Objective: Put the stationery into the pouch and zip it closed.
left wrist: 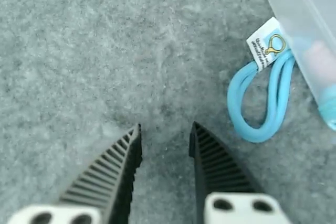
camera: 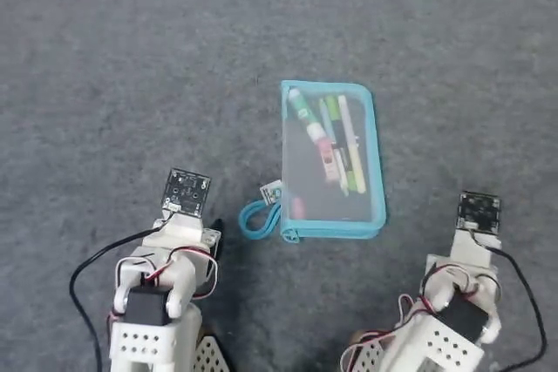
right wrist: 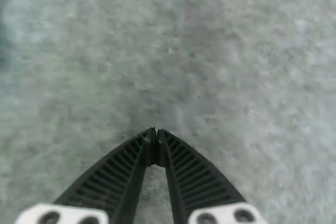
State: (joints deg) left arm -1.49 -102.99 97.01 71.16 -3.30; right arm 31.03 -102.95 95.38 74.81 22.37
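A clear pouch with a blue zipper border lies flat on the grey carpet in the middle of the high view. Several pens and markers sit inside it. Its blue wrist loop and white tag trail off the near-left corner; in the left wrist view the loop and tag lie beside the pouch edge. My left gripper is open over bare carpet, a short way left of the loop. My right gripper is shut on nothing, right of and nearer than the pouch.
Grey carpet covers the whole table, with a pale wall strip along the far edge. The left arm and the right arm stand at the near edge.
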